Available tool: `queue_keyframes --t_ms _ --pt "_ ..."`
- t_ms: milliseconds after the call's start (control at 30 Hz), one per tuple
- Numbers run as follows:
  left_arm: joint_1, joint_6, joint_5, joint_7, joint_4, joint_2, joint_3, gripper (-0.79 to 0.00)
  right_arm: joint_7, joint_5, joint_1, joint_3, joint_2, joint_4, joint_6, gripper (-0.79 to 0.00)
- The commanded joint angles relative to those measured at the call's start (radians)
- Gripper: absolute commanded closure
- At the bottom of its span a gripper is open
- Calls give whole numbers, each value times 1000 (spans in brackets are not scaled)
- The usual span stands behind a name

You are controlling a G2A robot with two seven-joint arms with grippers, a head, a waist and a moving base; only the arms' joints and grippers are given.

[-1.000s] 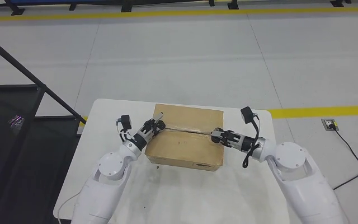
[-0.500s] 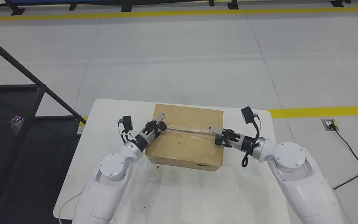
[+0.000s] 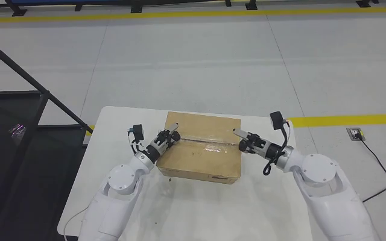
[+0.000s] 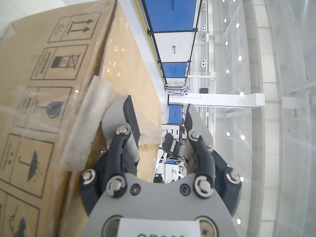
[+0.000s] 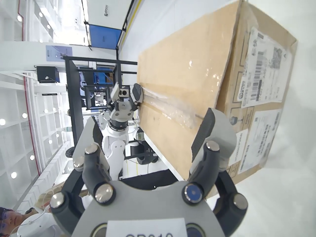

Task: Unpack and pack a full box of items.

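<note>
At the left end of the closed brown cardboard box (image 3: pixel 202 153), the left tool (image 4: pixel 159 103) is part open and empty, one finger just beside the clear tape strip (image 4: pixel 81 119) on the seam. At the right end the right tool (image 5: pixel 150 119) gapes, empty. The box sits at the white tabletop's far edge. It looks stiff and, being full, probably heavy; the tape is slick, so flap edges seem the surer hold. The left wrist view brings out the tape's curled, lifted end, unreadable from above.

Matt brown cardboard box (image 3: pixel 202 150); glossy clear tape (image 5: pixel 170 106) along its seam; smooth white table (image 3: pixel 199 205)
</note>
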Motion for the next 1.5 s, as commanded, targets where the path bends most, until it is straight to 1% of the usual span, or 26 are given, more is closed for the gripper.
queue_keyframes --t_ms 0,33,67,100,133,200,233,300,333,467,567,633,833,1033,1200,1333,1467 --pt "1 -2 -2 0 0 0 -1 -453 -53 17 -25 24 0 -29 -29 -748" --pt "1 -3 -1 -1 0 0 -1 -449 -62 32 -34 29 0 -45 -44 -742" --pt "1 -3 -1 -1 0 0 -2 -453 -68 42 -39 33 -1 -55 -55 -699" --pt "1 -4 -1 -2 -1 0 -3 -453 -80 44 -38 31 -2 -64 -63 -563" --pt "2 -5 -1 -2 -1 0 -4 -453 -86 55 -35 24 -4 -70 -70 -394" --pt "2 -6 -4 -5 -1 0 -6 -456 -79 67 -10 1 -9 -58 -68 -280" --pt "3 -6 -4 -5 -1 0 -7 -453 -64 60 10 -21 -12 -45 -58 -197" --pt "4 -8 -6 -7 -2 0 -9 -456 -37 54 65 -67 -19 -4 -29 -89" --pt "5 -8 -7 -7 -3 0 -10 -453 -22 42 94 -95 -24 23 -16 0" --pt "8 -12 -8 -11 -6 0 -12 -453 33 25 211 -210 -49 139 27 0" --pt "8 -13 -7 -14 -6 1 -13 -449 41 9 280 -285 -70 214 44 0" --pt "8 -11 -6 -17 -6 1 -13 -453 28 5 316 -322 -83 257 77 0" --pt "7 -11 -8 -20 -5 0 -14 -453 115 -15 392 -396 -106 354 117 0" --pt "7 -11 -9 -25 -3 0 -15 -453 117 -70 423 -426 -115 401 168 0" --pt "9 -15 -9 -24 -2 1 -21 -453 147 -88 422 -408 -109 404 189 0" --pt "18 -18 -7 -19 1 5 -41 -456 160 -101 407 -384 -99 389 196 0" --pt "35 -22 -21 -11 0 11 -77 -459 171 -113 397 -371 -94 373 207 0"
